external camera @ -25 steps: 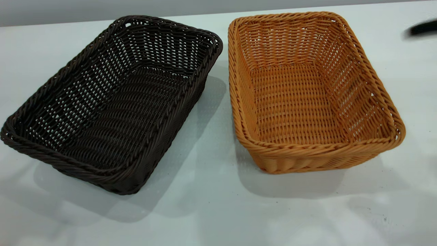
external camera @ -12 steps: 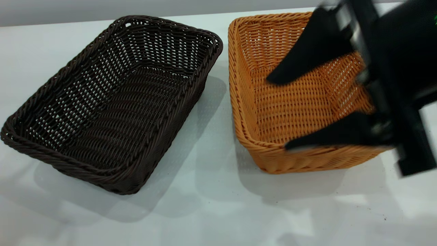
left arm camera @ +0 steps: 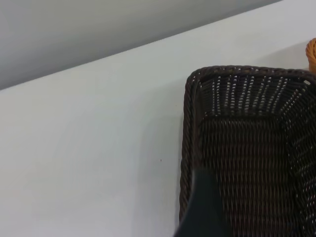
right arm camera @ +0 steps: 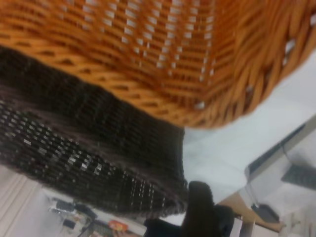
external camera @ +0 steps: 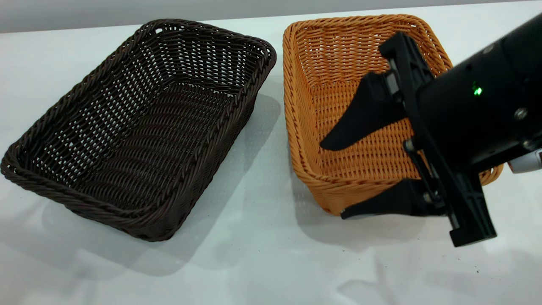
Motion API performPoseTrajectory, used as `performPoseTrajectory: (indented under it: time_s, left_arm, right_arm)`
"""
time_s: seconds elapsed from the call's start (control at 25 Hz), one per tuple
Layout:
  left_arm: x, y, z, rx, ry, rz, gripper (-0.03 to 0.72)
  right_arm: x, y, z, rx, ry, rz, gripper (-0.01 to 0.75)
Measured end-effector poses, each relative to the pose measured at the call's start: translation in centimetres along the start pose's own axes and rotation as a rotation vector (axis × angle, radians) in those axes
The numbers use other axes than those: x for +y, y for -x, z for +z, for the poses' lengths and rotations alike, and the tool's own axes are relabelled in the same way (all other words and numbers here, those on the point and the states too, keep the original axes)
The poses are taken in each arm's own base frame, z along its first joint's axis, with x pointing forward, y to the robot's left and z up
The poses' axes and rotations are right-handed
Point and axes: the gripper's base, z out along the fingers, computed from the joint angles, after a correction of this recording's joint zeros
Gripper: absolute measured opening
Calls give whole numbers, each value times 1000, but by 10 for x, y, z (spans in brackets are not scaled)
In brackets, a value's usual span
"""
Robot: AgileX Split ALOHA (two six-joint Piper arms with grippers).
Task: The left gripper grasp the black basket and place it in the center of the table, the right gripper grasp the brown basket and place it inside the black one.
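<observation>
Two baskets on one table (external camera: 262,262): one black basket (external camera: 139,127) at frame left, one brown basket (external camera: 338,106) at frame right. One gripper, the right gripper (external camera: 338,180), with two fingers (external camera: 360,114).

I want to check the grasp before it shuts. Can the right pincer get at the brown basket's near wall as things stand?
Probably yes. The right pincer is open, one finger over the brown basket's inside and one in front of its near wall, with nothing between.
</observation>
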Motion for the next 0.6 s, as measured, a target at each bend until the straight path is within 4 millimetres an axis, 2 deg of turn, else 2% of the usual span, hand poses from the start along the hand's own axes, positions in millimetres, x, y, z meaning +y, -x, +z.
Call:
performPoseTrajectory:
  time_s: [0.6]
  left_arm:
    - [1,0,2,6,-1,-2,478]
  right_arm:
    - [-4,23,19,-115,-57,-110,485]
